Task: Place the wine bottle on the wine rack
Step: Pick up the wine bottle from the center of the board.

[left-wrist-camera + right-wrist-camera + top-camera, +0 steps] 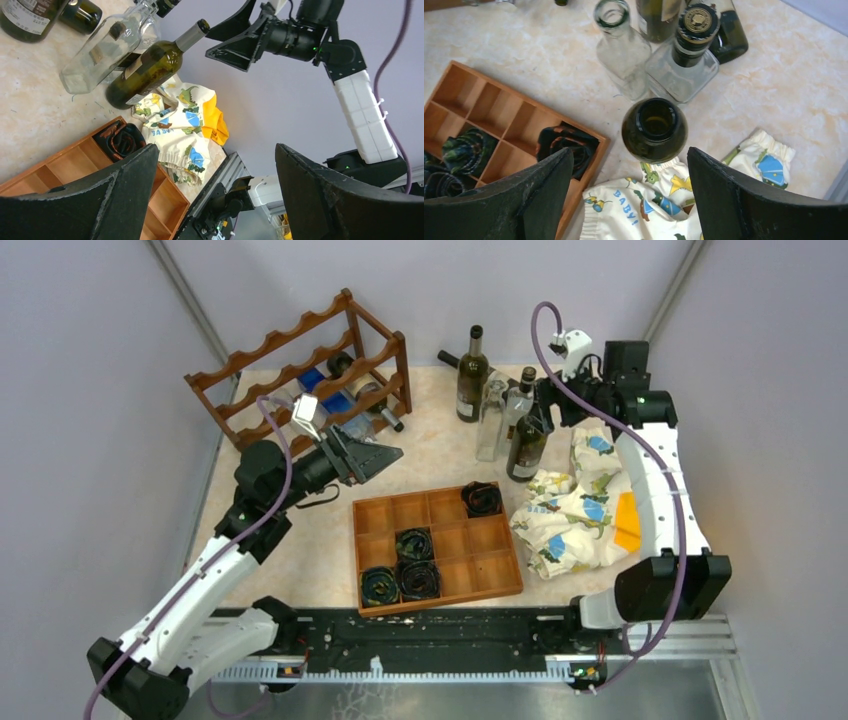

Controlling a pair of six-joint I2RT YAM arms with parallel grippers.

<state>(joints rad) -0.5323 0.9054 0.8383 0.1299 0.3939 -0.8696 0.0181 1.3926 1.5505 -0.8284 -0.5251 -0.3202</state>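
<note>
— Wine bottle (654, 131), where is it?
— Upright on the table (774, 95), just beside the clear bottles (621, 47). Its mouth shows between the spread fingers of my right gripper (630, 151), neither touching it.
— Your left gripper (216, 148)?
— Gaping wide too, gripping nothing, near the wine rack (300, 370).

The marbled beige counter (440, 465) carries the wine rack (402, 370) far left, a wooden compartment tray (480, 570) (near edge, middle), a standing green bottle (471, 380), clear glass bottle (491, 425) and wine bottle (527, 445), and a dinosaur-print cloth (565, 520) on the right.
</note>
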